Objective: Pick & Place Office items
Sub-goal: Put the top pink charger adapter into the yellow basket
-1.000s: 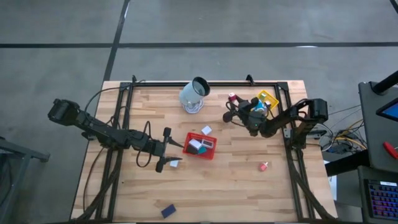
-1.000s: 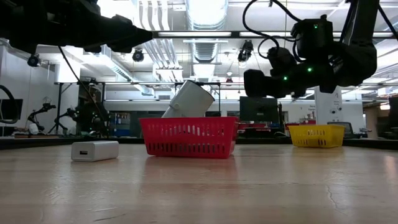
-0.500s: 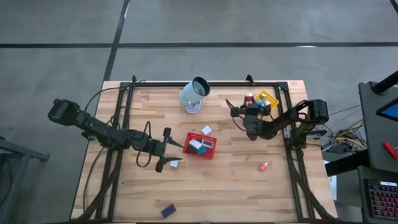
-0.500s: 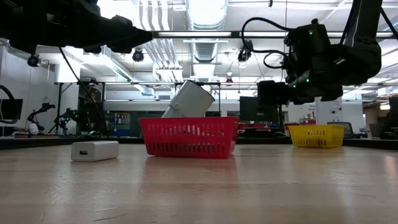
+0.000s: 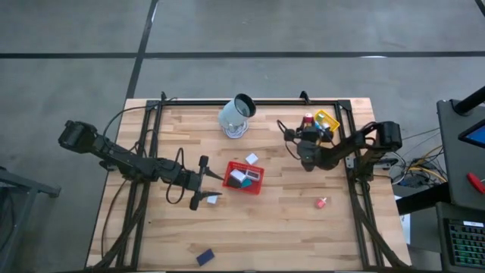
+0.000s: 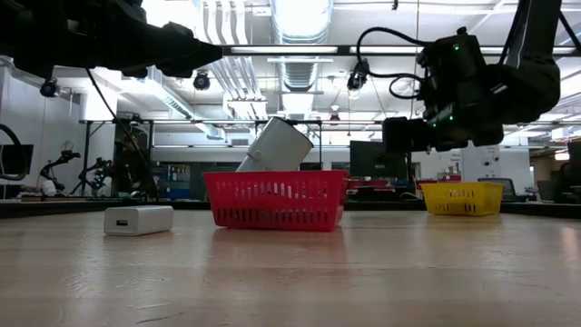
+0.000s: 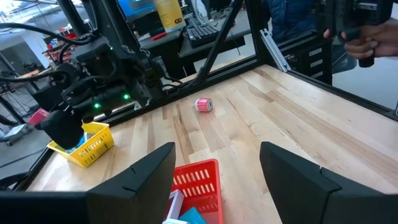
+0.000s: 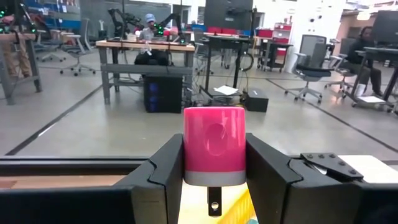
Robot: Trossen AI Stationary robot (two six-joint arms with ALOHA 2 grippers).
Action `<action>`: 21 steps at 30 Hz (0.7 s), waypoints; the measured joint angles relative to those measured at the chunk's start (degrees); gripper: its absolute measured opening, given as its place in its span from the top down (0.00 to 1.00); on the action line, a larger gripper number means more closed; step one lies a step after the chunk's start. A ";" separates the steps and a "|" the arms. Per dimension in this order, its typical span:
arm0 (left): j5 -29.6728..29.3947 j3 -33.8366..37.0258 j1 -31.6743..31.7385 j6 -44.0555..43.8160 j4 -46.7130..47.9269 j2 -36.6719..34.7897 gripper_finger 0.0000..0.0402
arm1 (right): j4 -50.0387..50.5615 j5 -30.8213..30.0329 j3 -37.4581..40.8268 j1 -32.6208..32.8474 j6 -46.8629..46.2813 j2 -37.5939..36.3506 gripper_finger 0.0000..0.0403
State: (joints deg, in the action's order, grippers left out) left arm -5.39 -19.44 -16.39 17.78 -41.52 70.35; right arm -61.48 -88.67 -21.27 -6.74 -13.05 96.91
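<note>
My right gripper is shut on a pink-red block with a grey band at its base, right beside the yellow tray at the far right. My left gripper hovers open just left of the red tray, which holds white, teal and dark items. A white block lies flat on the table by the left fingers. Other office items lie loose: a white one, a pink-and-white one and a dark blue one. My right gripper pinches the block's two opposite side faces between its two fingers. The fingers lie level and point toward the table's far edge. The block stands upright with its grey band down, lifted clear of the table, with yellow mesh showing just below it.
A large pale cup sits tipped at the far middle. A black frame runs along the table's far and side edges. A person's hand shows beyond the table in the left wrist view. Bare wood lies at the near middle.
My right gripper, still shut on the pink-red block, has swung from pointing far and somewhat left to pointing straight at the table's far edge. It has carried the block toward the right edge, up beside the yellow tray, and sunk a little.
</note>
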 joint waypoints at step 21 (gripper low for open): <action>0.46 0.00 0.01 -0.22 -0.02 0.00 0.40 | 0.01 -1.33 2.65 0.07 15.20 -16.72 0.69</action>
State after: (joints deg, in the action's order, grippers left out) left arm -4.93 -19.44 -16.38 17.56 -41.54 70.35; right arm -61.47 -90.00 -18.61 -6.67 2.15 80.19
